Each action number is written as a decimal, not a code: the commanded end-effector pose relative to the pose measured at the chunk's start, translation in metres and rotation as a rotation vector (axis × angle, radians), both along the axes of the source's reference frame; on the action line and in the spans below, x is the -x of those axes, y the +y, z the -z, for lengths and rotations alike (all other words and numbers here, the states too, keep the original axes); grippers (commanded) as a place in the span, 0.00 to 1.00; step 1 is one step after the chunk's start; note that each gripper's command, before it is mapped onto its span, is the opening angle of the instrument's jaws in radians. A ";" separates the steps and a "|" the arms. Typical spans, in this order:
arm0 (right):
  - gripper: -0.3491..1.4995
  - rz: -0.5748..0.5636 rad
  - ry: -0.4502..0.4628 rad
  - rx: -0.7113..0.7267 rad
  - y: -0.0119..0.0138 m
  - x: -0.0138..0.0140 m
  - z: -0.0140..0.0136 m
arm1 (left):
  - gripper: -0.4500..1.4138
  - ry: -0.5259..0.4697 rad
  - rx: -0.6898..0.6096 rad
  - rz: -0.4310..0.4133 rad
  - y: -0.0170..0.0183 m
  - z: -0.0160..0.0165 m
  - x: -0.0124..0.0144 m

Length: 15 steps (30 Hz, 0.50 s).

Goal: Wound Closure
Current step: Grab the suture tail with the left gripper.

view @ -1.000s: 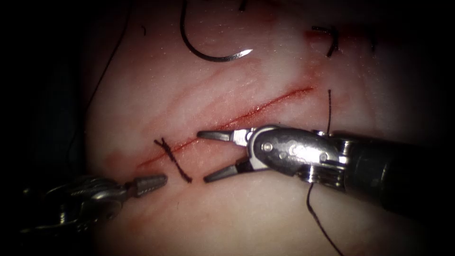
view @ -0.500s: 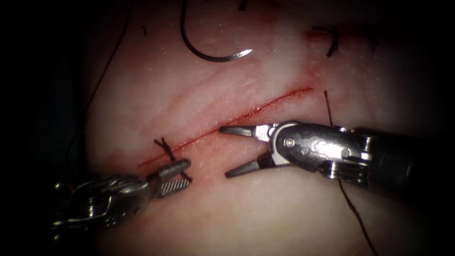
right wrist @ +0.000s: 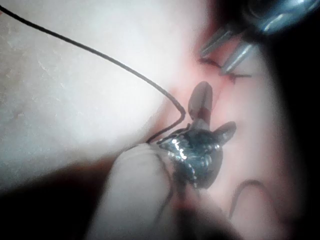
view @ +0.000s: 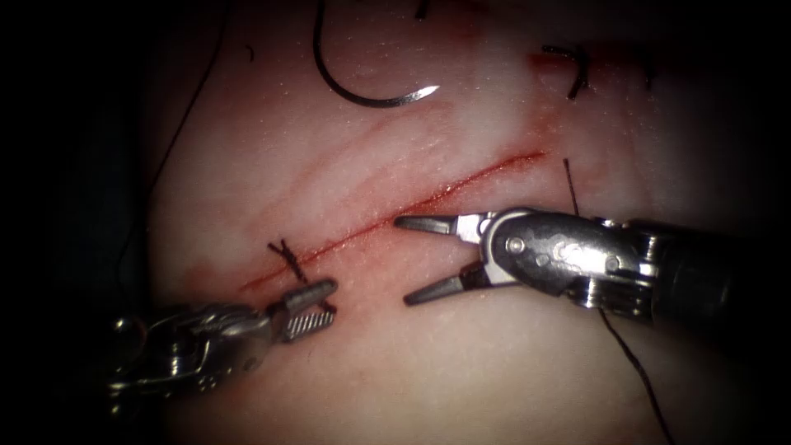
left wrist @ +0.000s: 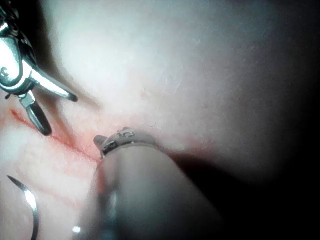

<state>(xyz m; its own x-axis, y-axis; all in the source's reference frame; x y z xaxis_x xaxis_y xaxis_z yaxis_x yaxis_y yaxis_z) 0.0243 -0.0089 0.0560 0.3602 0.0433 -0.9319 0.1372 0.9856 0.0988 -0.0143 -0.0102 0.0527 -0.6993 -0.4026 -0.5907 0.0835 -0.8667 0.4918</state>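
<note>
Endoscope view: needle (view: 362, 95) lies free on tissue (view: 461, 363); both tools empty.

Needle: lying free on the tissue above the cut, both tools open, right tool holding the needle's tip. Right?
Not quite. The right tool holds nothing: in the endoscope view its jaws stand open just below the cut, well away from the needle. The needle lies free on the tissue above the cut, and the left tool is open by the knotted stitch.
</note>
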 end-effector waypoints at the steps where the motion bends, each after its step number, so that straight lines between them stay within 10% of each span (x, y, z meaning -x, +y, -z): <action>1: 0.75 0.001 0.002 0.002 0.0004 -0.0007 -0.0004 | 0.56 0.000 -0.009 -0.016 0.0001 -0.0006 0.0006; 15: 0.75 -0.001 0.001 0.003 0.0002 -0.0010 -0.0004 | 0.59 0.039 -0.053 -0.027 0.0006 -0.0013 0.0005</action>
<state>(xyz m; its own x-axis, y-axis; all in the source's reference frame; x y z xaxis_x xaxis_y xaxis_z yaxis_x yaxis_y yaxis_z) 0.0246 -0.0091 0.0561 0.3620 0.0426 -0.9312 0.1358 0.9859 0.0979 -0.0142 -0.0098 0.0536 -0.7140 -0.3884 -0.5825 0.1254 -0.8895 0.4393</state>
